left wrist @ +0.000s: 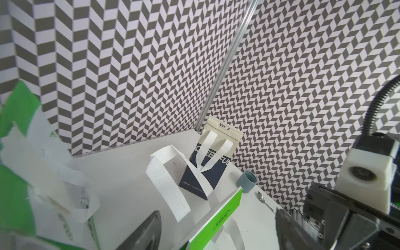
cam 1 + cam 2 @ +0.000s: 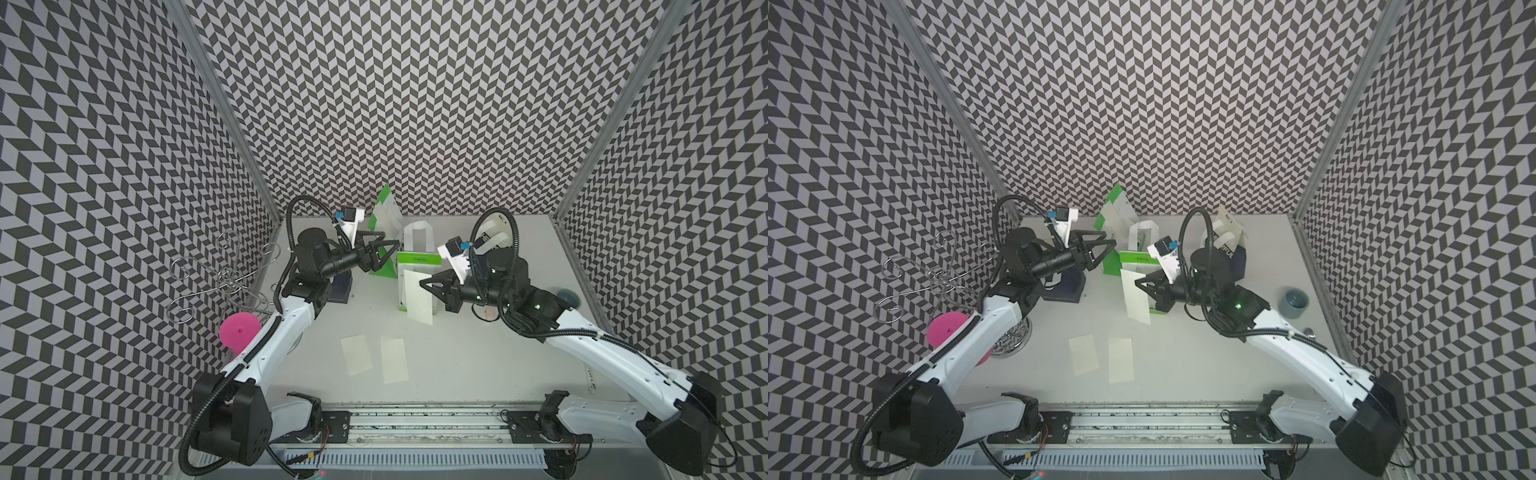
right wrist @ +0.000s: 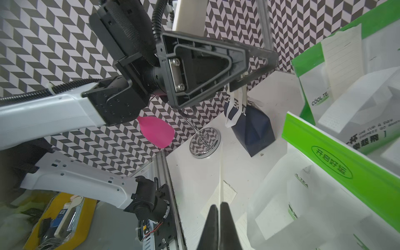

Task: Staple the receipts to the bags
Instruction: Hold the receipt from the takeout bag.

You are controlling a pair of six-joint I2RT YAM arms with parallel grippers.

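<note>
receipts lay in several spots: two thin cream slips flat, side by side, on the open front stretch of the tabletop, well clear of both arms and short of the metal rail at the front edge. a third receipt hung against the front green bag, pinched at its side edge by the right pincer, whose black fingers were pressed together on the paper; in the right wrist view it showed only as a hairline rising from the fingertips. a fourth receipt, faintly ruled, lay on the rear green bag close to the back wall. the left pincer hovered near both green bags, its fingers spread wide and gripping nothing. chevron walls closed three sides, leaving little room behind the bags. strap handles were white, dotted with fine perforations. one navy bag sat mostly hidden under the left arm; the other navy bag stood by the right rear corner, its lettering cut by its handles. a grey-blue cup and a spoon sat near the right edge; a chrome wire stand and a pink round thing stood by the left edge. the rear bag was blurred in the left wrist view, and whether any slip was fastened could not be told.
</note>
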